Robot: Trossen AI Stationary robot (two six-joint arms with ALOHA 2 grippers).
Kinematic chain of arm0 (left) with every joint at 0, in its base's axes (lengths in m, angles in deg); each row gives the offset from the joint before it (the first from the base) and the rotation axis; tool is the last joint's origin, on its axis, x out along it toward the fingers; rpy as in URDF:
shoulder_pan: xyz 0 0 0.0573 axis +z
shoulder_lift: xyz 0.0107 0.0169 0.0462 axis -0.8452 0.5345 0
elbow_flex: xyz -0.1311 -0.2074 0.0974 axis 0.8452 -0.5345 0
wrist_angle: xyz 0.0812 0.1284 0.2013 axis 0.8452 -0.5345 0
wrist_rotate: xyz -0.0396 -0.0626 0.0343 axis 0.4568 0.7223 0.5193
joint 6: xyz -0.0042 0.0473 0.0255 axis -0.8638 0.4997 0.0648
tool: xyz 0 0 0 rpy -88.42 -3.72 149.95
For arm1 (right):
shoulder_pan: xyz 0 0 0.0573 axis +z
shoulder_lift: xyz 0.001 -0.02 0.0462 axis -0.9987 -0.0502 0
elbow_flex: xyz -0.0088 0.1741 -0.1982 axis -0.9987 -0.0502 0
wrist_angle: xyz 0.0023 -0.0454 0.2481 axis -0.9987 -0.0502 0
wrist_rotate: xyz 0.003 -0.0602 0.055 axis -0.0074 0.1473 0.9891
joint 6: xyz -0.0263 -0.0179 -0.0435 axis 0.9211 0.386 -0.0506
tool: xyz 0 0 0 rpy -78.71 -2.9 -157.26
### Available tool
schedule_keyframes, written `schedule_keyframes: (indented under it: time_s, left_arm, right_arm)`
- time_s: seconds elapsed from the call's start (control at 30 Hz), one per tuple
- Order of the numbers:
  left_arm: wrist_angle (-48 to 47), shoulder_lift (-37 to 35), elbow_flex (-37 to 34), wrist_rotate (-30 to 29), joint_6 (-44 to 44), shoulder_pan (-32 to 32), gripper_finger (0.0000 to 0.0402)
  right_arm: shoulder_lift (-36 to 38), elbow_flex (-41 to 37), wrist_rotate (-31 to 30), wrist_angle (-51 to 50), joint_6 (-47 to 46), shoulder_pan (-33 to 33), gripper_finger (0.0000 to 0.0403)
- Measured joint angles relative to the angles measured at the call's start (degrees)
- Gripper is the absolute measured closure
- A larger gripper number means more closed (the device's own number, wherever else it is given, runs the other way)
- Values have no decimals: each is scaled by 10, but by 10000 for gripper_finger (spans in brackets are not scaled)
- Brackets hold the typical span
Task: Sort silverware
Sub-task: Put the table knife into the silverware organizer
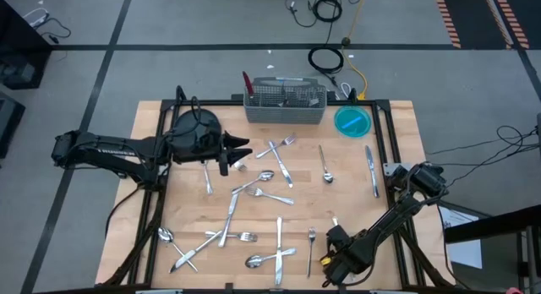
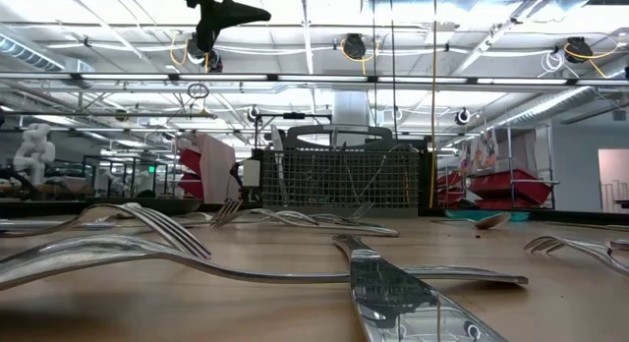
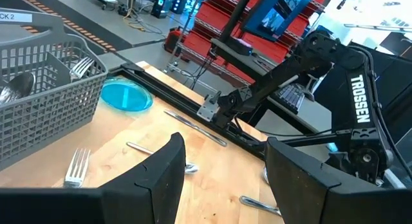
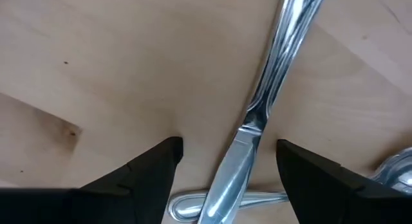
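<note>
**Most of the cutlery was still on the table**

Few pieces had reached the grey wire-mesh caddy (image 1: 285, 103) at the far edge of the pale wooden table (image 1: 397, 146): the left wrist view showed a spoon bowl and fork tines standing inside it. By my judgement the sorting was barely begun, since the slim, shiny metal forks, spoons and knives (image 1: 254, 193) lay scattered flat across the tabletop, several crossing one another near the middle and the near left corner. One table knife (image 1: 370, 169) lay alone toward the right side, near a round turquoise plate (image 1: 352, 121) just beside the caddy.

The right gripper (image 4: 226, 161) hung low at the near right of the table, its dark wedge-shaped fingers spread on either side of a polished knife (image 4: 257, 127) that lay across another handle; it pinched nothing yet. The left gripper (image 3: 223, 165) hovered high over the left of the table, fingers spread and empty.
</note>
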Motion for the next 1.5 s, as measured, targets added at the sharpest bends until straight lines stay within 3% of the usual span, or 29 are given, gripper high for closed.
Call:
schedule_keyframes:
  time_s: [0.17,0.53,0.77,0.93,1.03,1.13,1.4,1.5]
  left_arm:
    - [-9,0,0,-2,0,1,189]
    - [-27,0,0,-11,0,1,189]
    - [-27,0,0,-46,7,1,189]
    - [-26,3,0,-88,61,4,189]
    - [-28,6,-1,-90,71,14,189]
    - [-24,14,-1,-90,72,22,189]
    - [23,73,-1,2,62,41,189]
    - [77,107,-1,60,64,45,189]
  right_arm:
    - [-8,0,26,14,-12,-1,188]
    - [-10,-1,64,27,-14,-13,378]
    - [-9,-2,66,27,-13,-17,379]
    - [6,-2,54,25,-30,-16,379]
    - [20,-4,44,7,-44,-14,401]
    - [33,-5,36,-21,-47,-13,397]
    - [41,-4,11,-27,-45,-13,399]
    - [42,6,-31,-23,-43,-6,400]
